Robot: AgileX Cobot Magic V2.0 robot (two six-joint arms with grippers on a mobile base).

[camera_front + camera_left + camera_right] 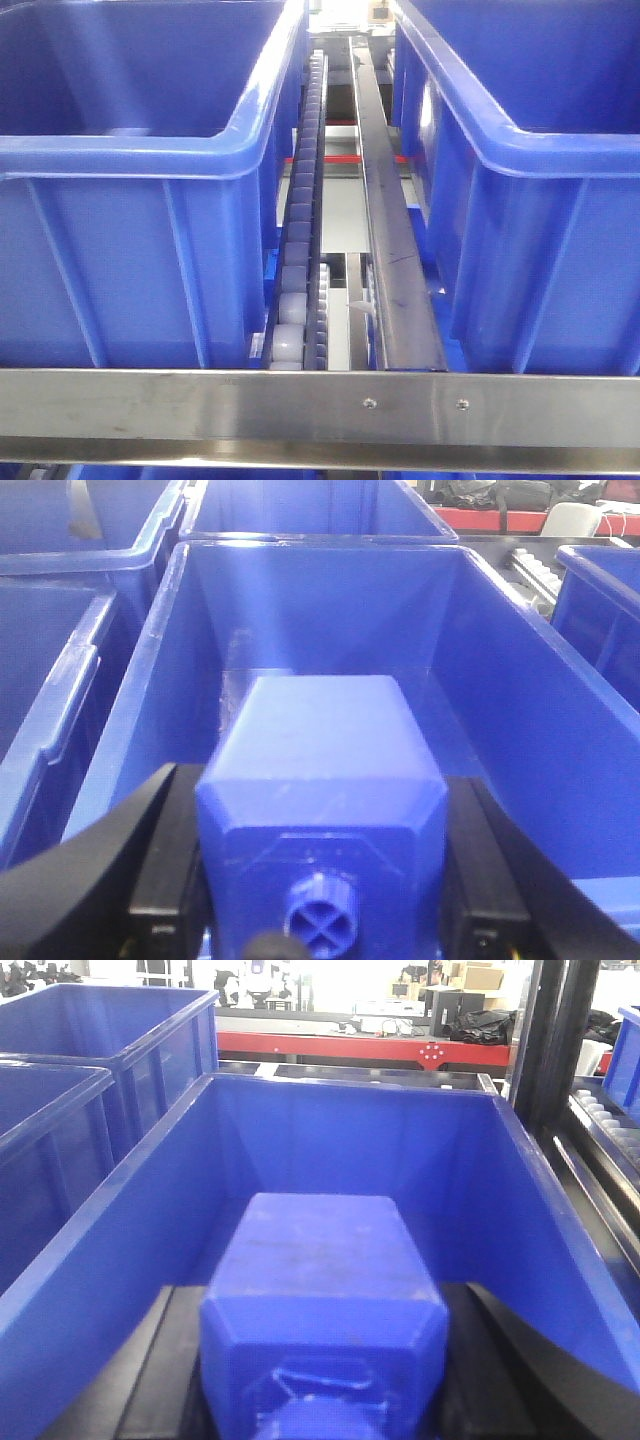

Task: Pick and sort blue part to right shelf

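The blue part sits clamped between the right tool's fingers. Its long axis runs near to far, cap nearest, base toward a bin's far wall. The left tool likewise grips a knobbed block.

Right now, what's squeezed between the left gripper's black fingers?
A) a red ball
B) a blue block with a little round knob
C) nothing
B: the left wrist view shows the knobbed blue block clamped between the left gripper's black fingers.

Blue bins flank a roller track and steel rail.
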